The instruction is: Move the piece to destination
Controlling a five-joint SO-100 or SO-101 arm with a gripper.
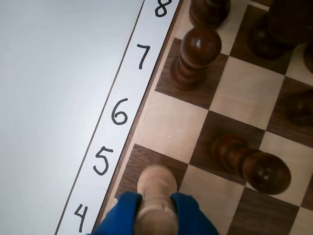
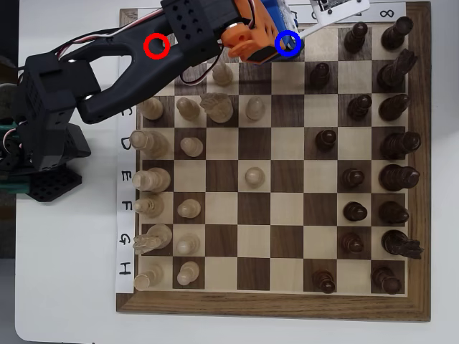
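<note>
I see the piece (image 1: 156, 188) standing upright, pinched between the blue fingers (image 1: 188, 215) of the gripper (image 1: 156, 215) at 6 o'clock in the wrist view, over a dark edge square beside the 5 label (image 1: 103, 160). In the overhead view the blue ring (image 2: 287, 44) sits over the gripper's tip at about 12 o'clock on the board (image 2: 272, 304), so I judge the piece already lies at or just above the destination. Its long axis is vertical, so the coming move is opening the fingers to release it, well clear of the dark pawn (image 1: 195, 54) at 12 o'clock.
</note>
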